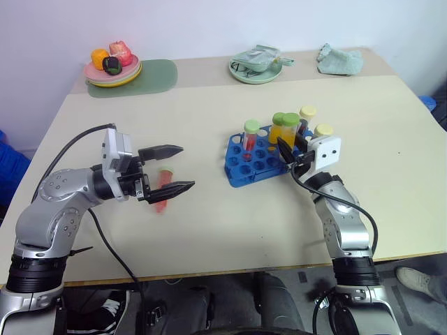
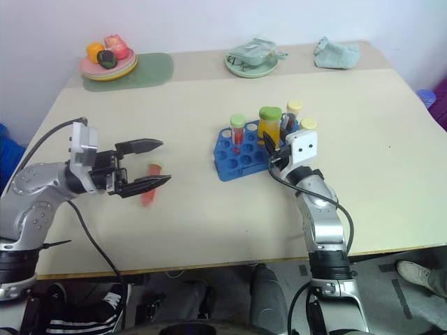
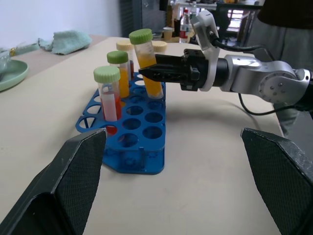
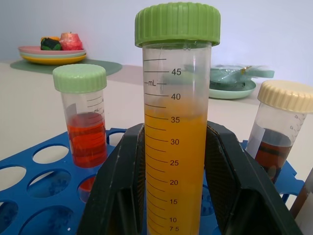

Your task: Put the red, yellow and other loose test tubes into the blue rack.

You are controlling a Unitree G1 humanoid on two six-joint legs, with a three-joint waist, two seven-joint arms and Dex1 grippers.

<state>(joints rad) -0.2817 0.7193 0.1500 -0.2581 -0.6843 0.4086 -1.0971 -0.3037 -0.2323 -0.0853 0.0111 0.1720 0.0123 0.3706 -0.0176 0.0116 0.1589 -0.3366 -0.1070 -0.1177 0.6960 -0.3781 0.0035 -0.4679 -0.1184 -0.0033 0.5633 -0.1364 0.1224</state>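
The blue rack [image 1: 244, 171] stands right of the table's middle, with several capped tubes upright in it: a red tube with a green cap [image 1: 250, 136], a yellow one [image 3: 120, 73] and a dark brown one with a pale yellow cap [image 4: 274, 132]. My right gripper [image 1: 287, 149] is shut on a yellow tube with a green cap [image 4: 176, 122], upright over the rack's right end. I cannot tell whether its foot sits in a hole. A loose red tube [image 1: 164, 188] lies on the table at the left. My left gripper [image 1: 187, 166] hovers over it, open and pointing at the rack.
At the back left, a plate of toy fruit [image 1: 112, 66] sits on a green mat [image 1: 154, 75]. A pale green plate with cloth [image 1: 257, 66] and a crumpled cloth [image 1: 340, 59] lie along the back edge. Bare tabletop lies between the red tube and the rack.
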